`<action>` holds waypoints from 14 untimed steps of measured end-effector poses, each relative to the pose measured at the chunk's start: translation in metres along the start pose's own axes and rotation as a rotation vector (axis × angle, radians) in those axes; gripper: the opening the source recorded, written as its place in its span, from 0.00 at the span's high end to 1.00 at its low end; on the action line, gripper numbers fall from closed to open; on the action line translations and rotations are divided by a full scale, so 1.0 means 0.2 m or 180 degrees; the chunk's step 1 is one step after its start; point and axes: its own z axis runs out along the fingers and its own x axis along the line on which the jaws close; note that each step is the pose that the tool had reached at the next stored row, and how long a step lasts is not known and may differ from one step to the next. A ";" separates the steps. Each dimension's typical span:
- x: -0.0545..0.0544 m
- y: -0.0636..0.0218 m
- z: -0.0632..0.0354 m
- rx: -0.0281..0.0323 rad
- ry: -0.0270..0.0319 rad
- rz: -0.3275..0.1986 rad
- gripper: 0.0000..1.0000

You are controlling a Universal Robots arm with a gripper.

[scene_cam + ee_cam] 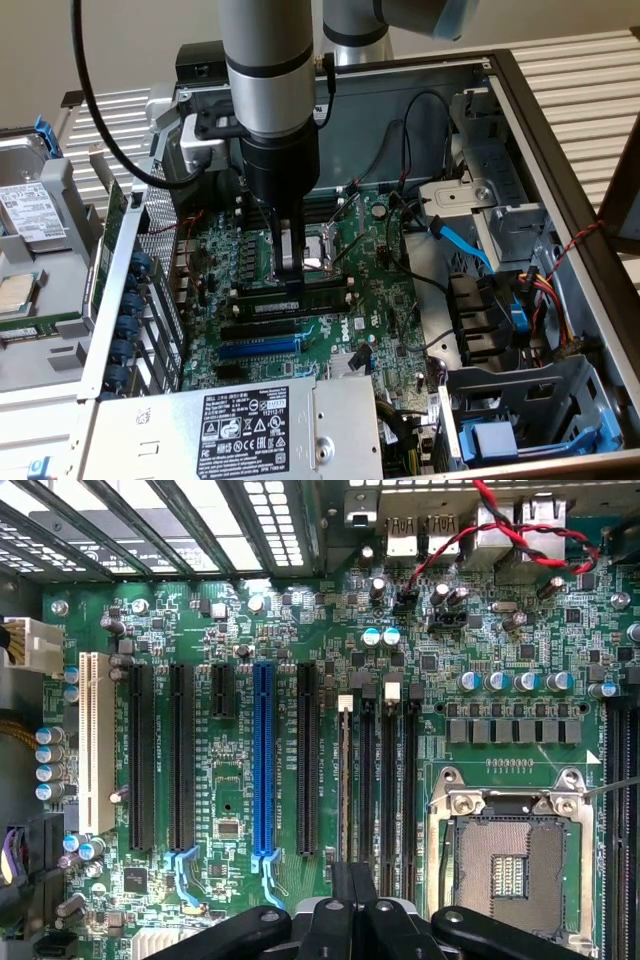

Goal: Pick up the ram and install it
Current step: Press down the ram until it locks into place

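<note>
Inside the open computer case, we see the green motherboard with our gripper low over its memory slots, fingers pressed together. We make out the ram, a long thin green stick, lying along a slot near the board's middle beneath the fingertips; the gripper hides its middle part.

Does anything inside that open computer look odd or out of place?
One thing: the metal-framed chip socket on the green board sits bare, with no cooler over it. The memory stick lies level along its slot under the shut gripper. Nothing looks broken or spilled.
</note>
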 end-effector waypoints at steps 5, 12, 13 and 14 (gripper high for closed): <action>0.00 0.000 -0.039 -0.0003 0.0005 -0.0001 0.89; 0.00 0.000 -0.066 -0.0003 0.0004 -0.0001 0.89; 0.00 0.000 -0.070 -0.0003 0.0003 -0.0001 0.89; 0.00 0.000 -0.075 -0.0003 0.0002 -0.0001 0.89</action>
